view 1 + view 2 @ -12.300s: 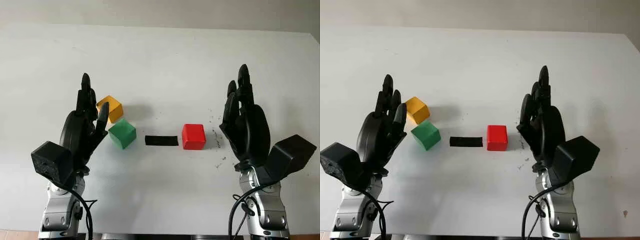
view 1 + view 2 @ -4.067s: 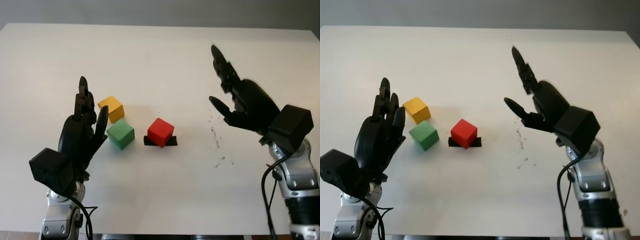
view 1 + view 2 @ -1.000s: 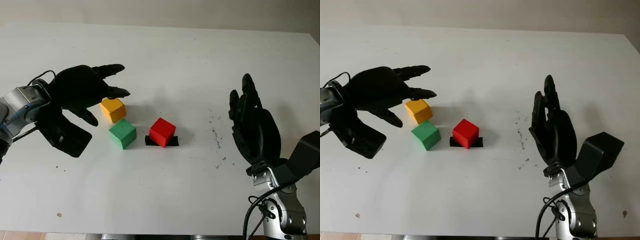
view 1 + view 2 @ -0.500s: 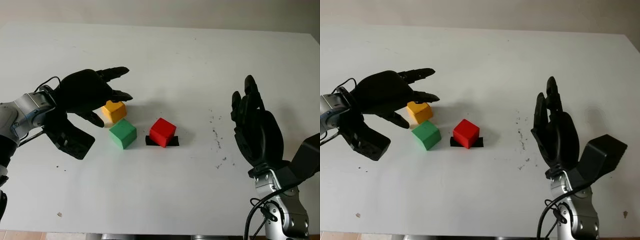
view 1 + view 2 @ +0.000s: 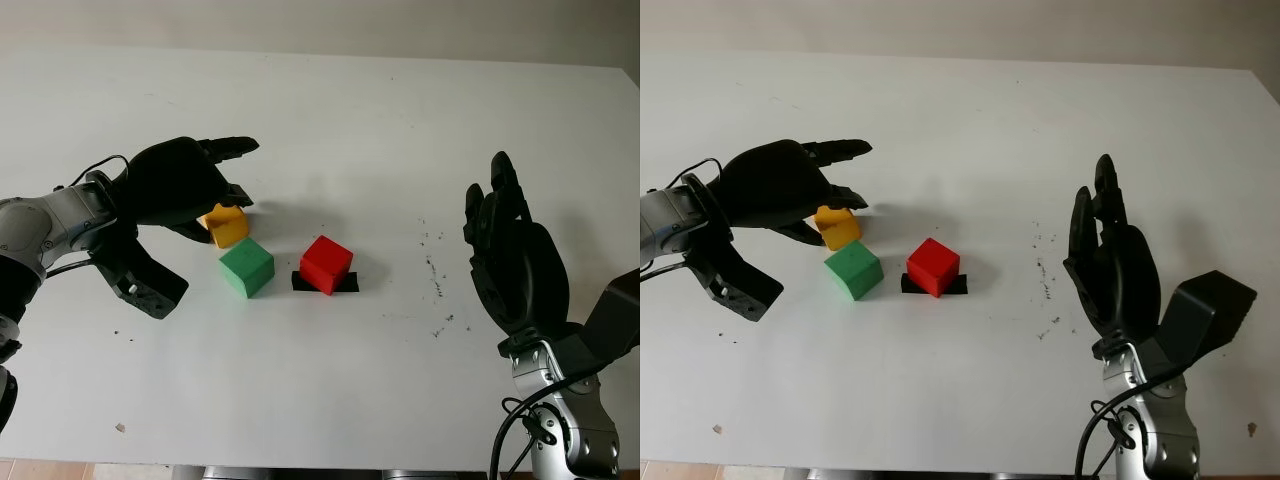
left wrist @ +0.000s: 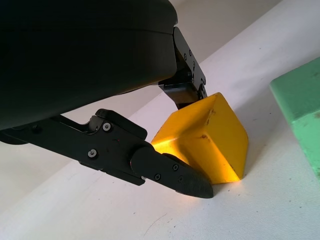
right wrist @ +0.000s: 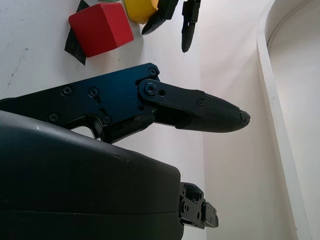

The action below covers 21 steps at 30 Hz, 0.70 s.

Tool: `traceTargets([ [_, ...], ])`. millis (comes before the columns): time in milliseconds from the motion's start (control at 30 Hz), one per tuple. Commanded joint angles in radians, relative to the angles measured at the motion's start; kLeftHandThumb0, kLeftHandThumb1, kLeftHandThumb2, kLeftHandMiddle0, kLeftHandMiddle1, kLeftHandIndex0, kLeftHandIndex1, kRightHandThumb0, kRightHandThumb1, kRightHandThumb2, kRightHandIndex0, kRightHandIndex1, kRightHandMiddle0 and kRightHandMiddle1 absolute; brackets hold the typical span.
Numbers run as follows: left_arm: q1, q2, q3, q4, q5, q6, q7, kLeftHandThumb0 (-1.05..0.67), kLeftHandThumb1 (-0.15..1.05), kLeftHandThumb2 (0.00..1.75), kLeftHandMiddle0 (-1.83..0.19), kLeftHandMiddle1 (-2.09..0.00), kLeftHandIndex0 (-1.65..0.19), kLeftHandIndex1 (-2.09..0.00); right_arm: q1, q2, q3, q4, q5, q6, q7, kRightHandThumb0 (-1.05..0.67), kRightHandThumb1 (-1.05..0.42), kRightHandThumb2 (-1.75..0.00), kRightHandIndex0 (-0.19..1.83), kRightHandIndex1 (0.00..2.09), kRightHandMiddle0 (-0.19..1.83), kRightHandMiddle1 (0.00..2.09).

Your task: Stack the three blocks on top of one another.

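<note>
Progress: nothing stacked | left hand (image 5: 185, 185) closing around yellow block (image 5: 228, 224), grip unconfirmed | green block (image 5: 246, 267) untouched, red block (image 5: 326, 264) moved onto black strip | right hand (image 5: 515, 265) open, near right

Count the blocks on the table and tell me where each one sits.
3. The yellow block is farthest back, with the left hand closing around it. The green block sits just in front of it. The red block sits on a black strip mid-table.
</note>
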Motion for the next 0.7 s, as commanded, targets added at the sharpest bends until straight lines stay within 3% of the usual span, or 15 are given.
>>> traceTargets([
  [0, -0.027, 0.003, 0.002, 0.012, -0.027, -0.009, -0.016, -0.41, 0.93, 0.05, -0.27, -0.06, -0.47, -1.17, 0.008, 0.002, -0.004, -0.017, -0.001, -0.003, -0.001, -0.66, -1.05, -0.61, -0.19, 0.0, -0.19, 0.0],
  [133, -0.012, -0.006, 0.056, -0.006, -0.186, -0.022, -0.165, -0.41, 0.94, 0.06, -0.27, -0.05, -0.43, -1.26, 0.003, 0.003, 0.002, -0.006, -0.015, -0.016, -0.003, -0.66, -1.05, -0.6, -0.19, 0.0, -0.19, 0.0],
  [233, 0.015, -0.027, 0.128, -0.028, -0.411, -0.029, -0.346, -0.41, 0.96, 0.06, -0.27, -0.06, -0.44, -1.28, -0.001, 0.001, 0.005, 0.001, -0.024, -0.02, 0.0, -0.66, -1.05, -0.61, -0.19, 0.0, -0.19, 0.0],
  [367, 0.044, -0.049, 0.204, -0.086, -0.647, 0.051, -0.59, -0.4, 0.98, 0.06, -0.23, -0.04, -0.42, -1.24, -0.006, 0.002, 0.006, 0.013, -0.032, -0.027, 0.005, -0.66, -1.05, -0.6, -0.19, 0.0, -0.19, 0.0],
  [533, 0.05, -0.056, 0.259, -0.155, -0.783, 0.199, -0.785, -0.42, 1.0, 0.06, -0.2, -0.04, -0.4, -1.23, -0.005, 0.003, 0.006, 0.015, -0.033, -0.02, 0.006, -0.67, -1.05, -0.59, -0.19, 0.0, -0.19, 0.0],
  [667, 0.037, -0.06, 0.295, -0.173, -0.85, 0.261, -0.868, -0.4, 1.01, 0.06, -0.2, -0.05, -0.39, -1.24, -0.002, 0.009, 0.007, 0.015, -0.029, -0.015, 0.003, -0.67, -1.05, -0.6, -0.19, 0.0, -0.19, 0.0],
])
